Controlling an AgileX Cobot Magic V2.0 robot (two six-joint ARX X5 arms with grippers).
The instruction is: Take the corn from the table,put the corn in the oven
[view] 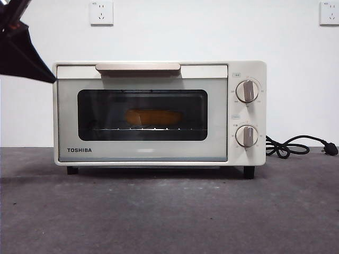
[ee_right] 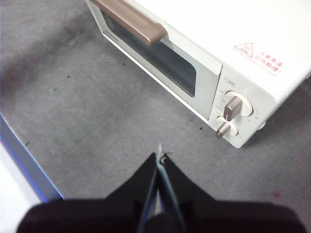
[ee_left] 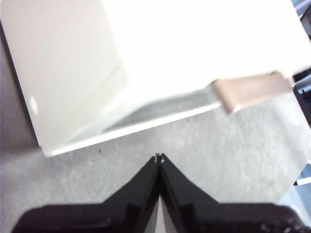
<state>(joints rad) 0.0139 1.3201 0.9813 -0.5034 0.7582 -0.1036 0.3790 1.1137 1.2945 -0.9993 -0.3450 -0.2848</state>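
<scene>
The table point(view: 169, 211) bears the oven point(view: 159, 114), door shut. Inside, on the rack behind the glass, lies the corn point(view: 152, 117), at six o'clock from the handle point(view: 137, 67). Left gripper point(ee_left: 159, 156) and right gripper point(ee_right: 160, 154) hang above, jaws pressed together, empty.

"TOSHIBA" in dark capitals marks the oven point(view: 159, 114) door's lower left corner; a red warning triangle sits on its top, its characters illegible.

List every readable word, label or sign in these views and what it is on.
"TOSHIBA": low on the oven door, left corner.
Red warning triangle with red characters: oven top, too small to read.
Marks around both knobs and the small labels above them: too small to read.
</scene>
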